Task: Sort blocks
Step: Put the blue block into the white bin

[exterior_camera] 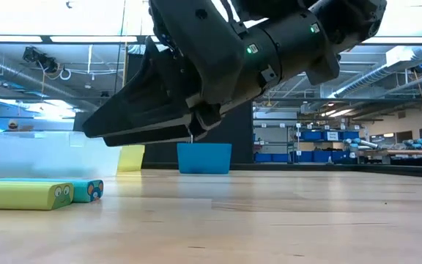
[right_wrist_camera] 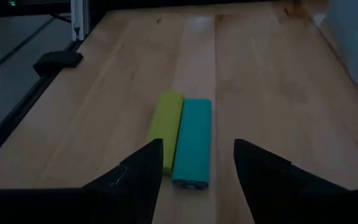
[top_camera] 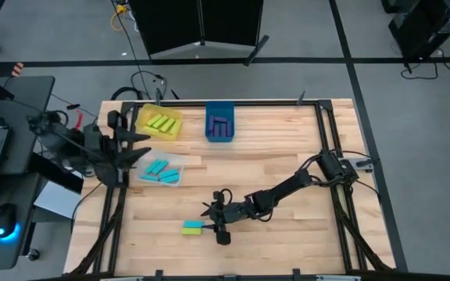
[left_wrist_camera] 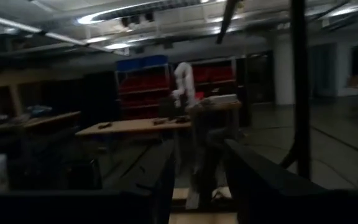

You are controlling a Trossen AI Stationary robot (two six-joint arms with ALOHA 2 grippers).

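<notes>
The right gripper (top_camera: pixel 213 221) hangs low over the wooden table (top_camera: pixel 287 242), its two dark fingers (right_wrist_camera: pixel 138 168) spread apart with nothing between them and touching nothing. Just ahead of the fingertips, two blocks lie flat side by side and touching along their long edges: a teal block (right_wrist_camera: pixel 192 142) directly in line with the gap, and a lime block (right_wrist_camera: pixel 166 129) on its near side, in front of one fingertip. In the low view the fingers hover above the tabletop, with the same lime block (exterior_camera: pixel 22 195) and teal block (exterior_camera: pixel 86 189) resting below and beyond the tips.

Farther off, past the pair, stand three bins near the table's far edge: a clear bin (top_camera: pixel 161 171) holding teal blocks, a yellow bin (top_camera: pixel 161 123) holding lime blocks, and a blue bin (top_camera: pixel 220 125) holding purple blocks.

The left gripper (top_camera: pixel 143 144) moves well apart at the table's left edge, just beside the clear and yellow bins; its fingers (left_wrist_camera: pixel 272 186) stand apart, holding nothing.
</notes>
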